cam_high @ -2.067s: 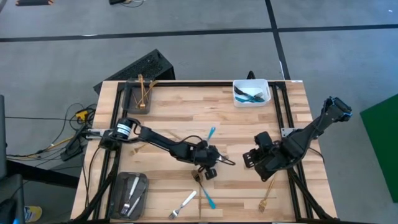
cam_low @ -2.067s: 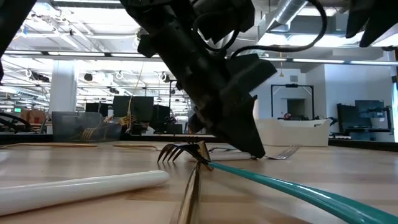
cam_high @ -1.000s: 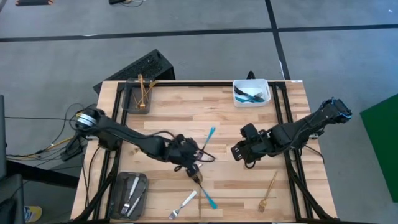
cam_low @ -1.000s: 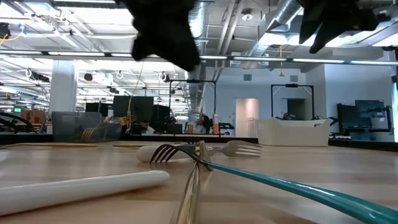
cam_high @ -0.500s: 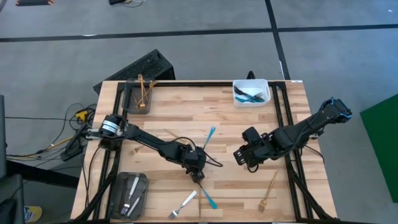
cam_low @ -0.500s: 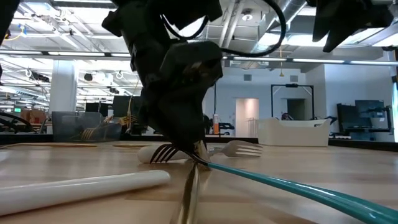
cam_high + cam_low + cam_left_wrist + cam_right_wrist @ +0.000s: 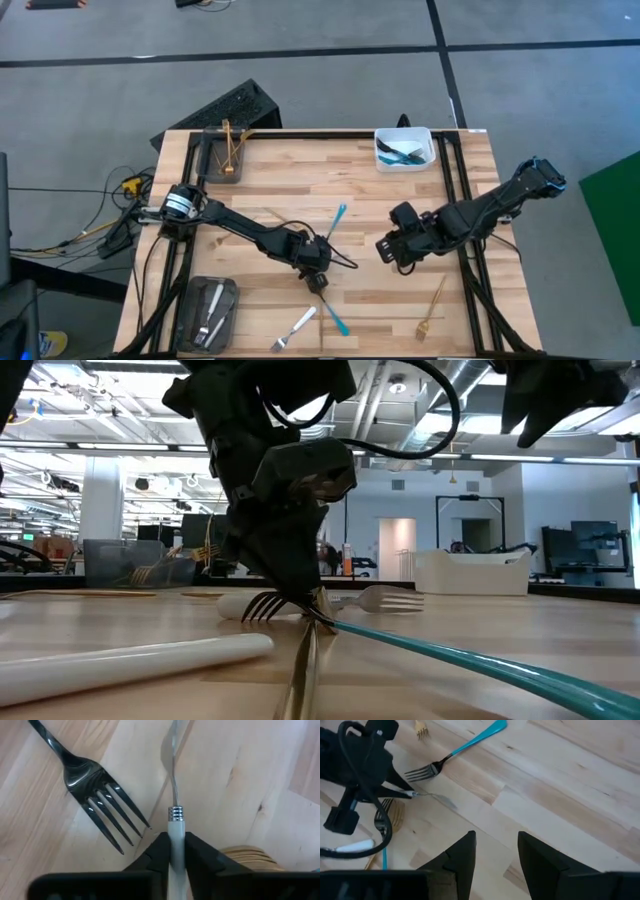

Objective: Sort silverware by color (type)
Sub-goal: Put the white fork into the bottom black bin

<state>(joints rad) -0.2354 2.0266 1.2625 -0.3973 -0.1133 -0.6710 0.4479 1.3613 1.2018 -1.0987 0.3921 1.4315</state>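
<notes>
Clamping a white-handled utensil point(image 7: 175, 840), the left gripper point(image 7: 173, 851) has its two dark fingers point(image 7: 159, 851) pressed on either side of the handle, just behind the ribbed metal collar. A moment ago this gripper hung higher and more open; it has since dropped onto the table centre and closed. A dark metal fork point(image 7: 95, 795) lies just beside the grasped piece. Around them sit a teal-handled fork point(image 7: 335, 220), a gold fork point(image 7: 431, 308) and a silver fork point(image 7: 296, 327). The grasp looks secure, so lifting toward the dark tray point(image 7: 190, 318) of silver pieces seems next. Waiting to the right, the right gripper point(image 7: 495, 857) hovers with fingers apart, empty.
</notes>
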